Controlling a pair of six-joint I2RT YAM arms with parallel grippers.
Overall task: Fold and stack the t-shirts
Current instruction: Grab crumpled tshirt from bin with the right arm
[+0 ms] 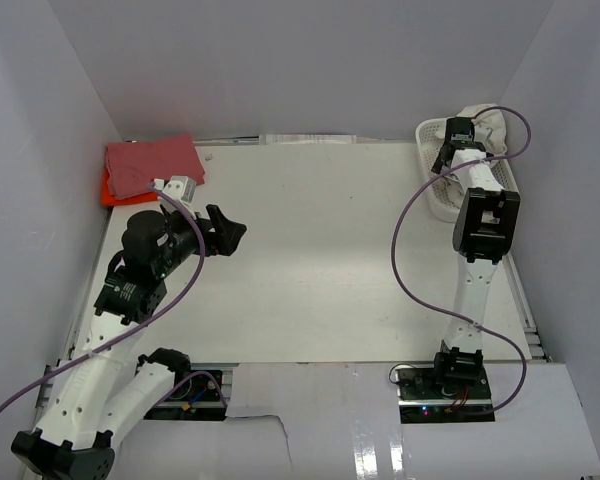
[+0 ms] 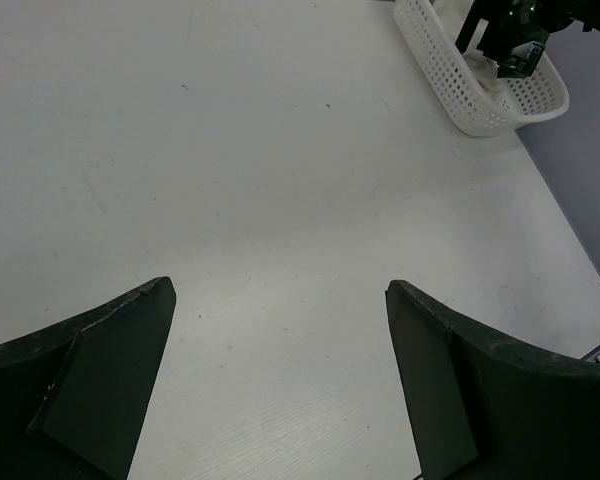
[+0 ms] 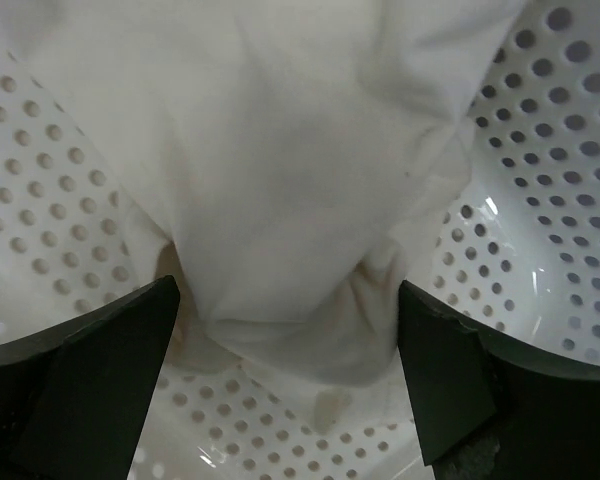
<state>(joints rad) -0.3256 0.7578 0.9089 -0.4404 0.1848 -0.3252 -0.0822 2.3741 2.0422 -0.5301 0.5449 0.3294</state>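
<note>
A dusty pink-red t-shirt point(image 1: 150, 165) lies folded at the far left corner, on top of a bright orange t-shirt point(image 1: 108, 190) whose edge shows beneath it. A crumpled cream t-shirt point(image 1: 485, 125) sits in the white mesh basket point(image 1: 435, 205) at the far right. My right gripper point(image 1: 448, 160) reaches down into the basket. In its wrist view it is open point(image 3: 285, 290), with a fold of the cream t-shirt point(image 3: 280, 200) lying between the fingers, not pinched. My left gripper point(image 1: 230, 230) hovers open point(image 2: 280, 290) over bare table, right of the folded pile, holding nothing.
White walls close in the table on the left, back and right. The basket point(image 2: 460, 85) stands against the right wall, its perforated side point(image 3: 540, 200) close round my right fingers. A purple cable loops off each arm. The white tabletop point(image 1: 320, 260) spreads between the arms.
</note>
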